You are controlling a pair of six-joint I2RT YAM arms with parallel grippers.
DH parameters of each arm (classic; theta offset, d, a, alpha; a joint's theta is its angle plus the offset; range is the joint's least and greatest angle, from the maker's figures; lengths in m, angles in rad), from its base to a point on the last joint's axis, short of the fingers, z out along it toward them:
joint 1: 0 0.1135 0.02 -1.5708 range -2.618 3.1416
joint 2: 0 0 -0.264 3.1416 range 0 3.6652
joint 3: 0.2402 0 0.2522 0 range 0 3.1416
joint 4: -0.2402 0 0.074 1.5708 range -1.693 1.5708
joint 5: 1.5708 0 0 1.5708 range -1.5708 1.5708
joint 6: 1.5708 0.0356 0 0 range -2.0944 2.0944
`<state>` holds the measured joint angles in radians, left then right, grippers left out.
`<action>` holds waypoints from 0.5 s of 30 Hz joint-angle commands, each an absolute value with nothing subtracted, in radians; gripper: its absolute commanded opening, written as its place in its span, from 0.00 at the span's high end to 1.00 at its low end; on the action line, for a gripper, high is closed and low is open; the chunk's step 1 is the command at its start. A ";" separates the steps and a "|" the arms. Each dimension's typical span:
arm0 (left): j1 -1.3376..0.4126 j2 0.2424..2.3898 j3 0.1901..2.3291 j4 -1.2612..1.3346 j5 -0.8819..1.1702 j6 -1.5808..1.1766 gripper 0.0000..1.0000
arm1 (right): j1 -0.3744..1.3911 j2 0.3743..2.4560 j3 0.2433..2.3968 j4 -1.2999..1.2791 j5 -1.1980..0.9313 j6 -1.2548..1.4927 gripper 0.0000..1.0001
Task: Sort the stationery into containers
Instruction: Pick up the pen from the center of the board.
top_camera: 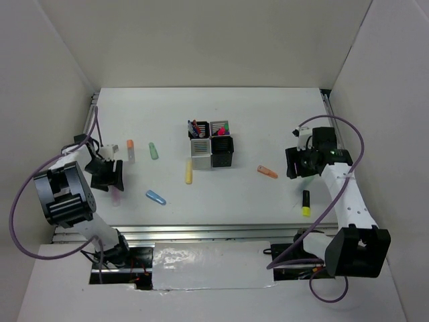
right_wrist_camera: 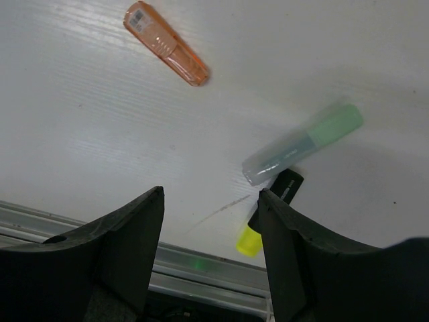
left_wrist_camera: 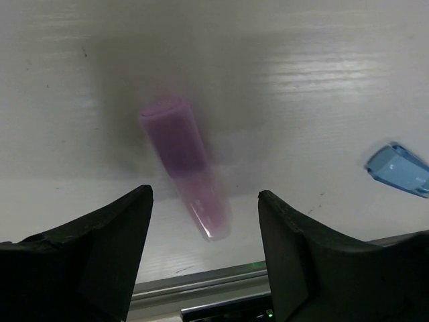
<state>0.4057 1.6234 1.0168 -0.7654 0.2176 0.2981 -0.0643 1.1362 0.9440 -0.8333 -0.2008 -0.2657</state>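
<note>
Left end effector [left_wrist_camera: 204, 194] fills the bottom of the left wrist view, its 2 dark fingers [left_wrist_camera: 100, 248] spread apart and gripping nothing. Just ahead of the gap lies a pink marker [left_wrist_camera: 184, 168], flat on the white tabletop [left_wrist_camera: 301, 80]. It is blurred, its paler end points back toward the fingers, and neither finger touches it. At the right edge of that view a blue marker [left_wrist_camera: 397, 169] pokes in. From above, this end effector sits at the left side of the tabletop. An orange-tipped pale marker [top_camera: 131, 150] and a green marker [top_camera: 153, 151] lie just beyond it, near each other but apart.

Over to the right end effector [right_wrist_camera: 211, 193]: fingers apart here too, and empty. On the tabletop under it an orange marker [right_wrist_camera: 166, 43] lies alone. It is well apart from a green-capped clear marker [right_wrist_camera: 301, 144], which is also blurred. That marker's clear end sits right by the black end of a black highlighter with a yellow end [right_wrist_camera: 285, 185]; whether they touch, I cannot tell.

Centre of the tabletop: the containers [top_camera: 211, 144], 4 square cups joined in a 2x2 block. Stationery [top_camera: 196, 126] stands in the 2 far cups. A yellow marker [top_camera: 189, 172] lies just beside the block, off its near left corner.
</note>
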 commanded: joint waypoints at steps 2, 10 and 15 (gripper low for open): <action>0.413 1.696 1.103 -0.765 0.158 0.227 0.25 | -0.110 1.144 1.006 -0.859 -0.224 -0.267 0.35; 0.336 1.810 1.193 -0.808 0.115 0.149 0.36 | -0.113 1.111 0.945 -0.839 -0.206 -0.276 0.35; 0.304 1.884 1.192 -0.819 0.094 0.137 0.46 | -0.124 1.055 0.927 -0.828 -0.199 -0.288 0.35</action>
<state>0.3141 1.8351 1.1801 -0.7860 0.1131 0.1692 -0.1165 1.1015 0.9268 -0.8333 -0.2012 -0.2707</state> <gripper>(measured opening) 0.553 0.648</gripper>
